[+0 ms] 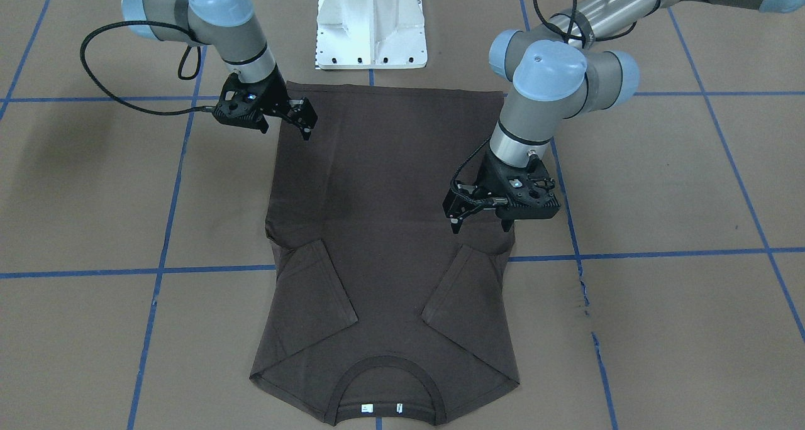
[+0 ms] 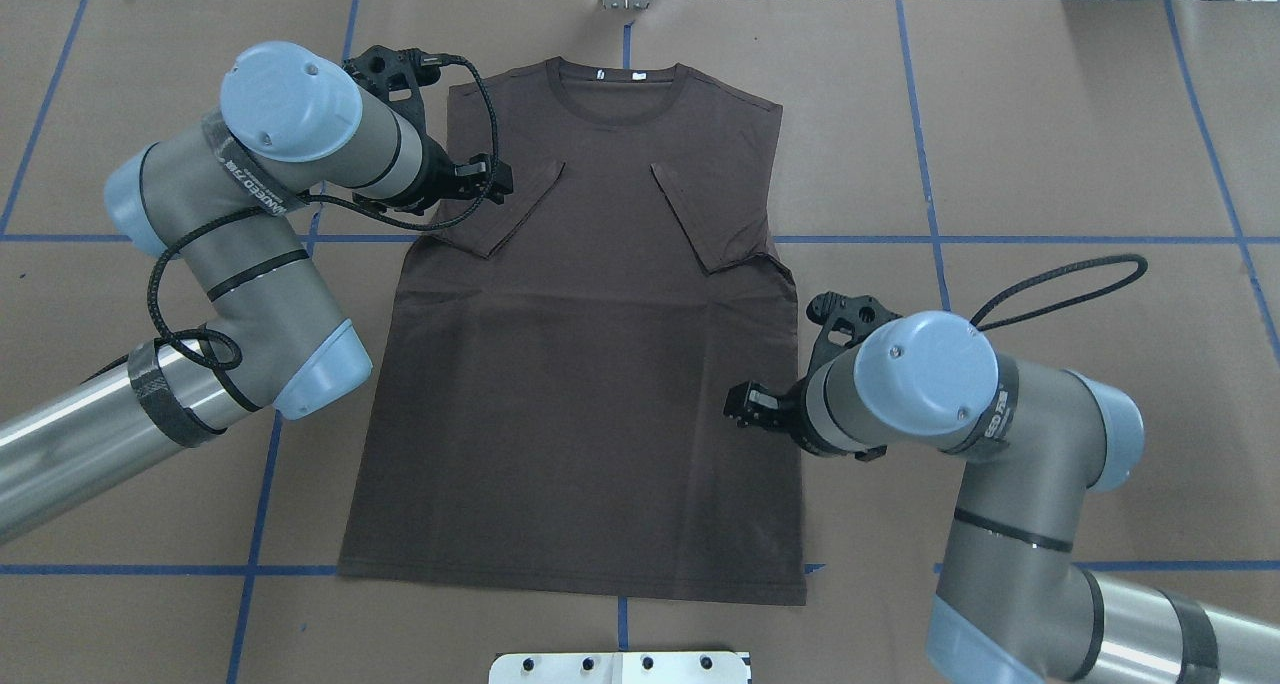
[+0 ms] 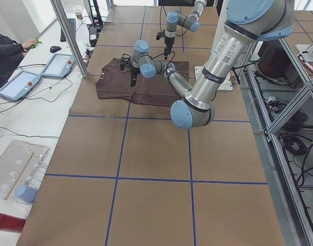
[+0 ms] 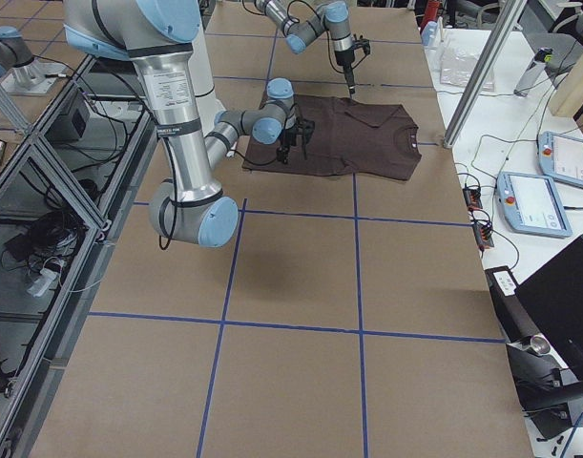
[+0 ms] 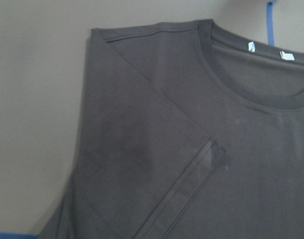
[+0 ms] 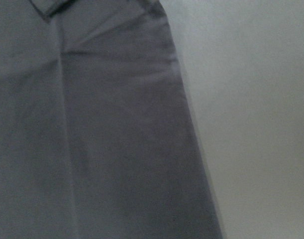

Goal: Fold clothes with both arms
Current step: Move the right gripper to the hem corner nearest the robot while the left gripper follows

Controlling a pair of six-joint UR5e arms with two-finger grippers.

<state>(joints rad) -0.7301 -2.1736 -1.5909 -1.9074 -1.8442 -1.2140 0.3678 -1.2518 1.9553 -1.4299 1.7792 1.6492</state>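
The dark brown T-shirt (image 1: 383,229) lies flat on the brown table, with both short sleeves folded inward over the chest. Its ribbed collar (image 1: 387,362) and white neck tags (image 1: 366,408) are at the end far from the robot base. It also shows in the overhead view (image 2: 590,384). My left gripper (image 1: 482,227) is open and empty, hovering well above the shirt's side edge by the folded sleeve (image 2: 510,209). My right gripper (image 1: 306,125) looks open and empty, hovering over the opposite side edge nearer the hem (image 2: 738,407). The wrist views show cloth and table.
The white pedestal base (image 1: 371,27) stands just beyond the shirt's hem. Blue tape lines (image 1: 157,270) grid the brown table cover. An operators' table with tablets (image 3: 23,84) and a metal pole (image 3: 69,36) lies past the collar end.
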